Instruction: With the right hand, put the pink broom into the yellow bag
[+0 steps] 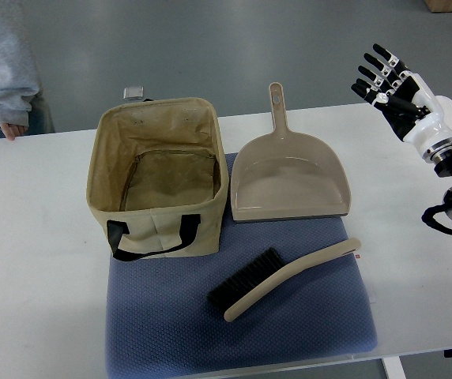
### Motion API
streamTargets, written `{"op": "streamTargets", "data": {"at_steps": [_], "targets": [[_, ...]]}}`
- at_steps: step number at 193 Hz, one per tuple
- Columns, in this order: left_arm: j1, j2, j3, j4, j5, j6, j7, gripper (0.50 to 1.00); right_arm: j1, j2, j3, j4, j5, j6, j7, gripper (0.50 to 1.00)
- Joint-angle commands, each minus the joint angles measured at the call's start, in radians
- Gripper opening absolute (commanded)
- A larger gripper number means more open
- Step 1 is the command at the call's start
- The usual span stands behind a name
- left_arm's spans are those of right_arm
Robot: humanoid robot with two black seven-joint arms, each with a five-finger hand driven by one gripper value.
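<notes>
Spread right robot hand [384, 75] well apart from broom [289, 280], dustpan [289, 181] between, bag [159, 185] beside it.

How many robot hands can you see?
1. The right hand is up at the top right, fingers spread, holding nothing, far from the broom on the blue mat. The left hand is out of view. A person's hand shows at the left edge.

One open fabric bag [160, 189], one dustpan [289, 175], one hand broom [283, 281], one blue mat [242, 332], one white table [28, 260], my one raised hand [392, 87], one person's sleeve [3, 71] upper left.
</notes>
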Motion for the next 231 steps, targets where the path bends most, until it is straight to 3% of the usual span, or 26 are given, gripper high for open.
{"op": "streamTargets", "data": {"at_steps": [1, 116, 231], "targets": [[0.0, 0.0, -0.001, 0.0, 0.0, -0.002, 0.0, 1.0, 0.0, 0.0, 0.0, 0.0, 0.0, 0.0, 0.0, 0.93], [0.0, 0.0, -0.001, 0.0, 0.0, 0.0, -0.001, 1.0, -0.001, -0.001, 0.0, 0.0, 0.0, 0.01, 0.0, 0.93], [0.0, 0.0, -0.001, 0.0, 0.0, 0.0, -0.001, 1.0, -0.011, -0.006, 0.001, 0.0, 0.0, 0.066, -0.002, 0.93]]}}
